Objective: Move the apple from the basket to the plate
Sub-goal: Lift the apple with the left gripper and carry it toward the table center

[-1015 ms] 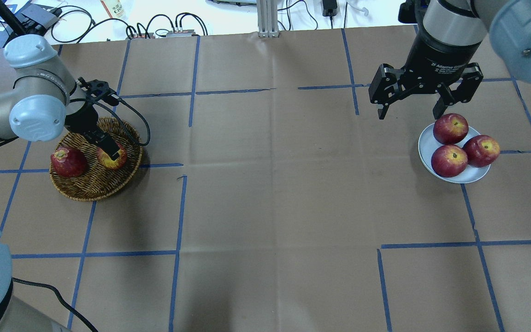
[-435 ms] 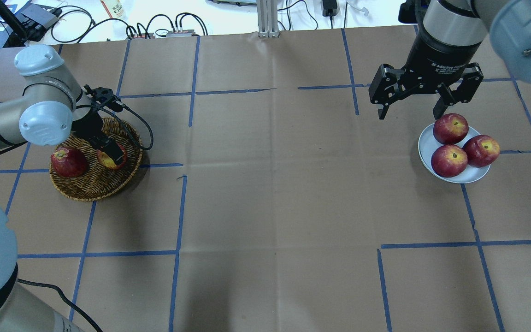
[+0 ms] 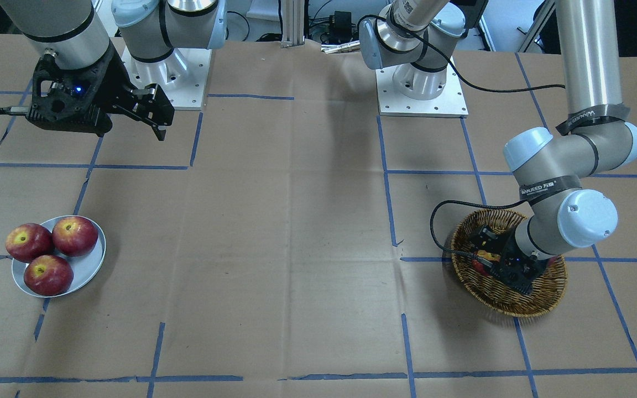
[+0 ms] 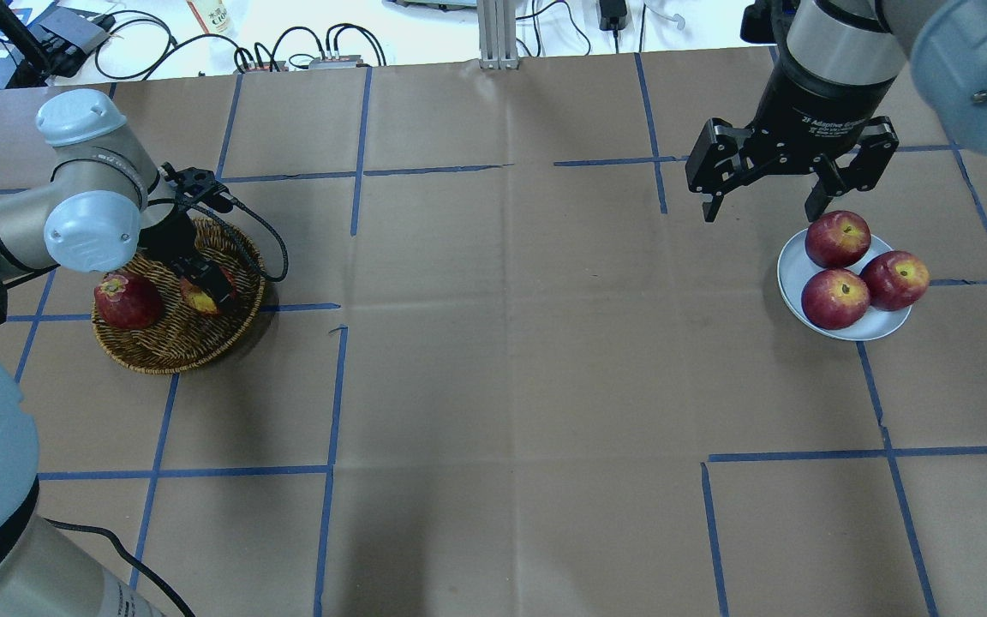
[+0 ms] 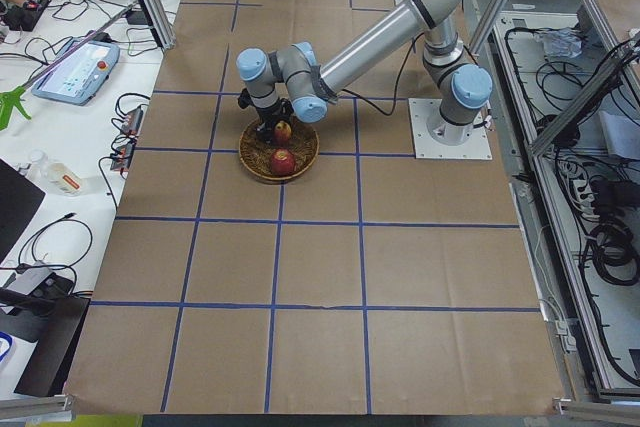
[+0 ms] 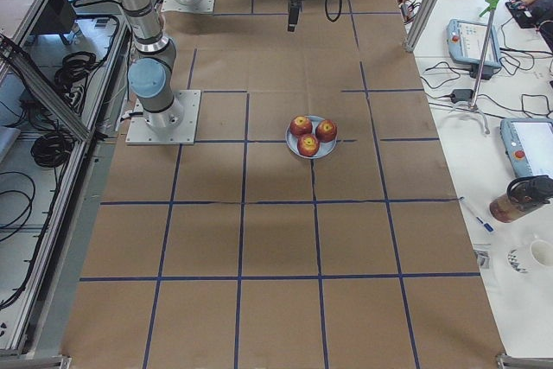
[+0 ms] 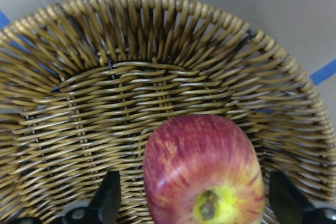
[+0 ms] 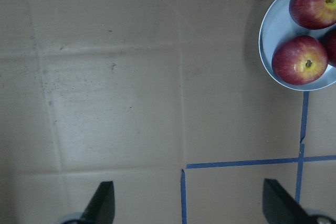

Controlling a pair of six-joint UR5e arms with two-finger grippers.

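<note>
The lighter apple [image 7: 202, 169], red with orange streaks and a yellow stem hollow, lies in the wicker basket [image 4: 175, 358]. My left gripper [image 4: 206, 287] is down in the basket and open. In the left wrist view its fingers [image 7: 109, 203] stand on either side of the apple, apart from it. In the overhead view the gripper covers most of the apple [image 4: 196, 298]. The pale grey-blue plate [image 4: 790, 267] at the far right holds three darker apples. My right gripper [image 4: 761, 212] hangs open and empty above the table, just beyond the plate.
A darker red apple [image 4: 127, 301] lies in the basket's left half, beside my left gripper. The left wrist's black cable [image 4: 266, 240] loops over the basket's right rim. Blue tape lines cross the brown paper table. Cables and devices lie beyond the far edge.
My left gripper has sunk lower into the basket over the lighter apple and hides more of it. The left arm's wrist has moved slightly down. The right arm has not moved.
</note>
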